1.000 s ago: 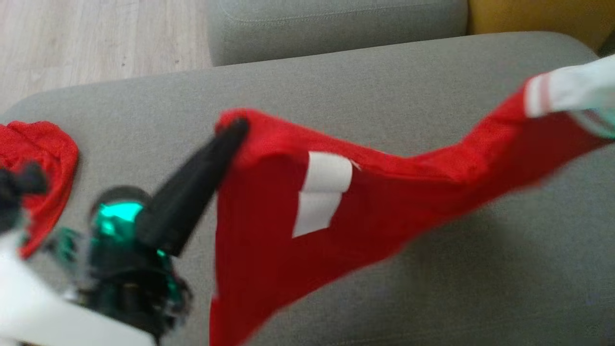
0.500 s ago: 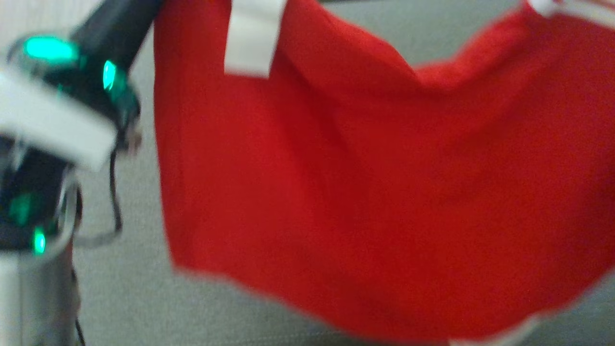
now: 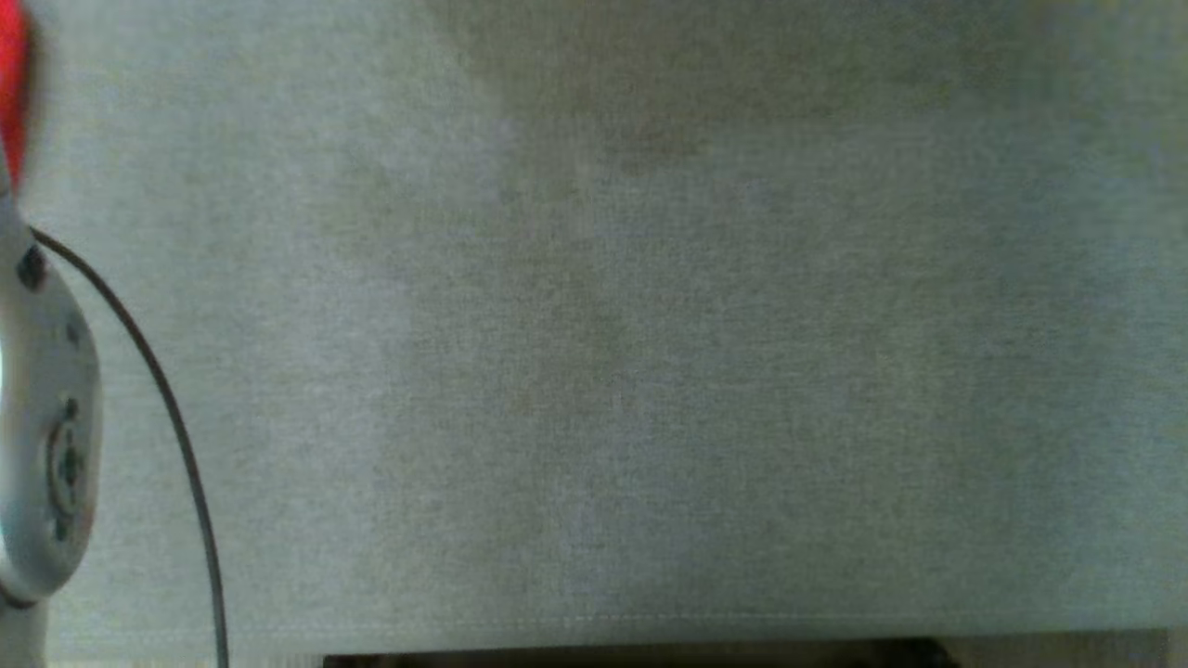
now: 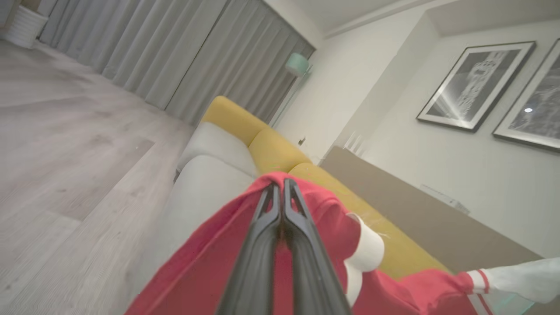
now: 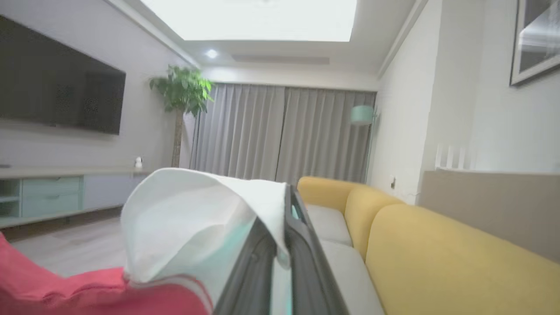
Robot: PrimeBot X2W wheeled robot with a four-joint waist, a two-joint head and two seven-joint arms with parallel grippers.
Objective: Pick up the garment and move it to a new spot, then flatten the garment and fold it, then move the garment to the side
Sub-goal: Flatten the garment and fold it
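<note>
1. Head view: another red cloth, not the held garment, is a blurred sliver, cut by the left edge, as is a pale forearm (image 3: 42,445).
2. Right wrist view: the garment's white sleeve hides one fingertip of the right gripper (image 5: 283,197).
3. Left wrist view: the garment runs off the bottom edge.

— What's shown?
— A red soft-fabric garment (image 4: 205,271) with a white sleeve (image 5: 188,214), red stripes where they join.
— Its pose?
— Held up in the air, sagging between two pinched ends.

The right gripper (image 5: 284,205) pinches the white sleeve of the garment (image 5: 188,214), red cloth trailing lower left; a yellow sofa (image 5: 437,258) lines the right, curtains (image 5: 280,131) beyond.
</note>
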